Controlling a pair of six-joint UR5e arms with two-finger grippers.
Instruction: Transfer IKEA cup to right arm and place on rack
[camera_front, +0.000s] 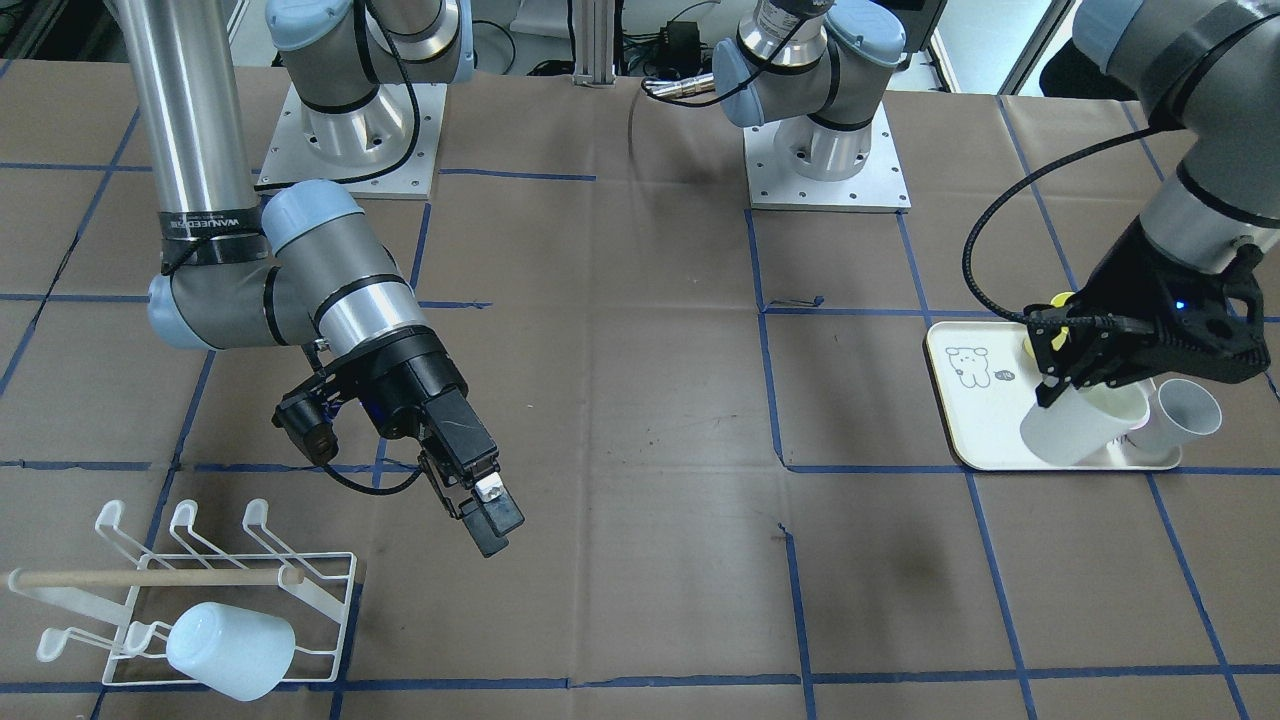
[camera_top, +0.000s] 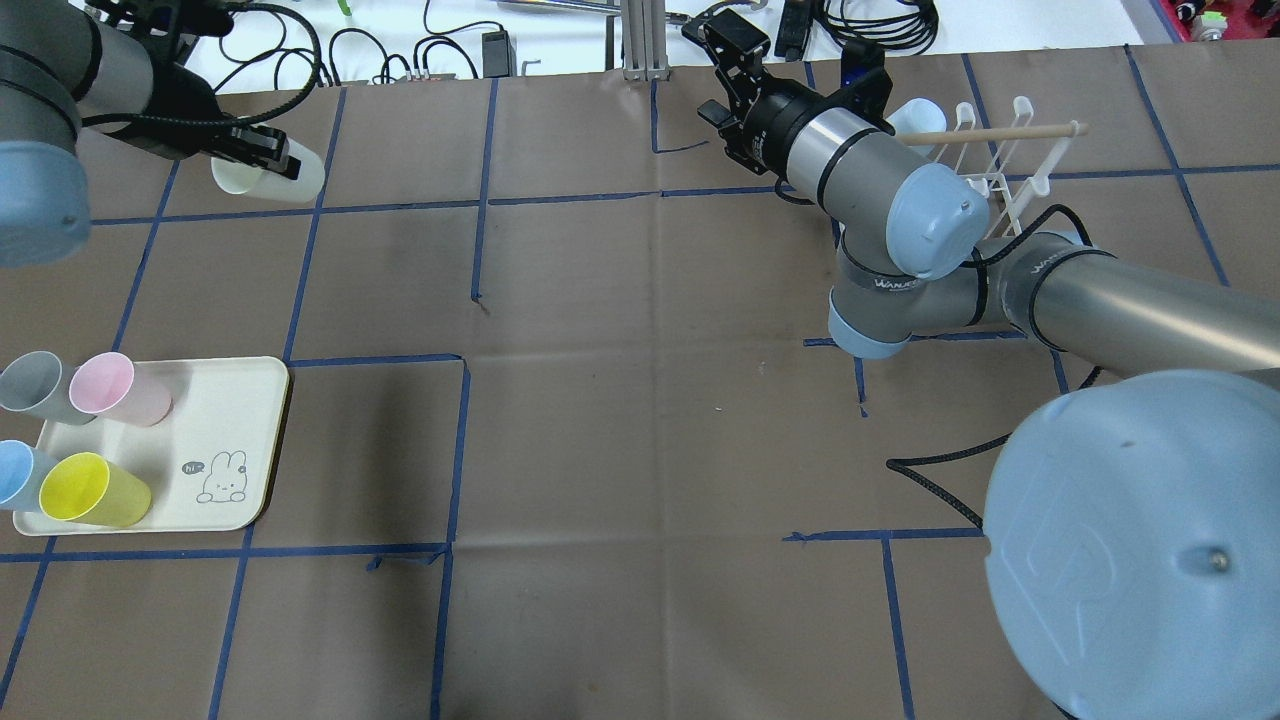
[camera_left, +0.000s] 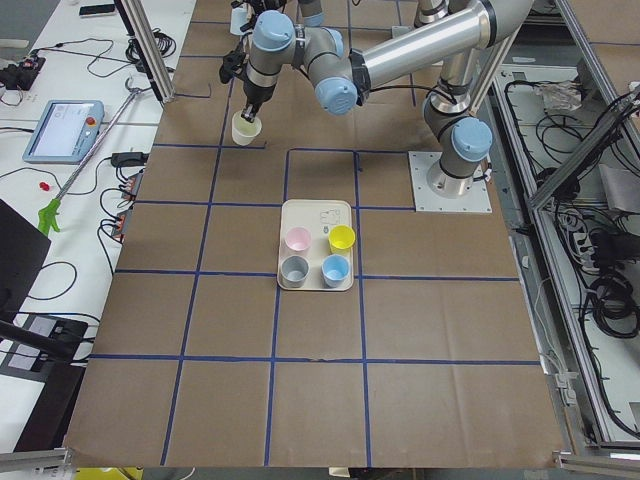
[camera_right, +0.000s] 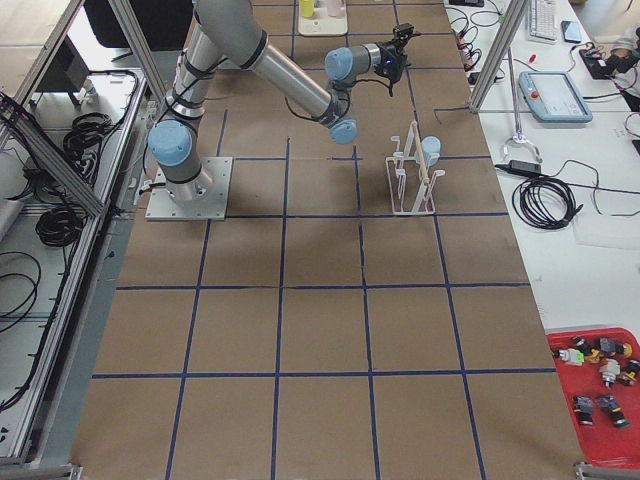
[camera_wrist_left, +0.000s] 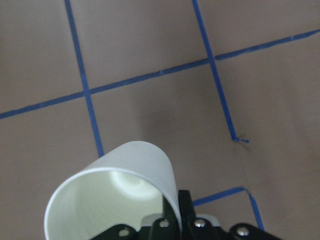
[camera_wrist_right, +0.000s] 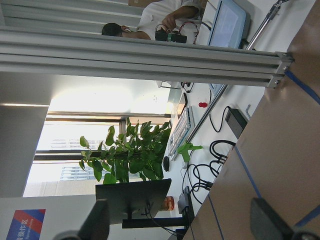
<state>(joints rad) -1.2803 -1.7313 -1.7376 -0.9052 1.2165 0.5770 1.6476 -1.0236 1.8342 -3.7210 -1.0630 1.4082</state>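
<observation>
My left gripper (camera_front: 1075, 385) is shut on the rim of a white IKEA cup (camera_front: 1085, 425) and holds it tilted above the table; the cup also shows in the overhead view (camera_top: 270, 172) and the left wrist view (camera_wrist_left: 115, 195). My right gripper (camera_front: 490, 520) hangs open and empty over the table, next to the rack (camera_front: 200, 570), far from the white cup. In the right wrist view its two fingertips (camera_wrist_right: 97, 220) stand wide apart. The white wire rack (camera_top: 1000, 160) has a wooden dowel across it and bears a pale blue cup (camera_front: 230, 650).
A cream tray (camera_top: 240, 400) with a rabbit drawing holds a grey cup (camera_top: 30, 385), a pink cup (camera_top: 115, 385), a blue cup (camera_top: 15, 470) and a yellow cup (camera_top: 90, 490). Both arm bases (camera_front: 350, 130) stand at the robot's side of the table.
</observation>
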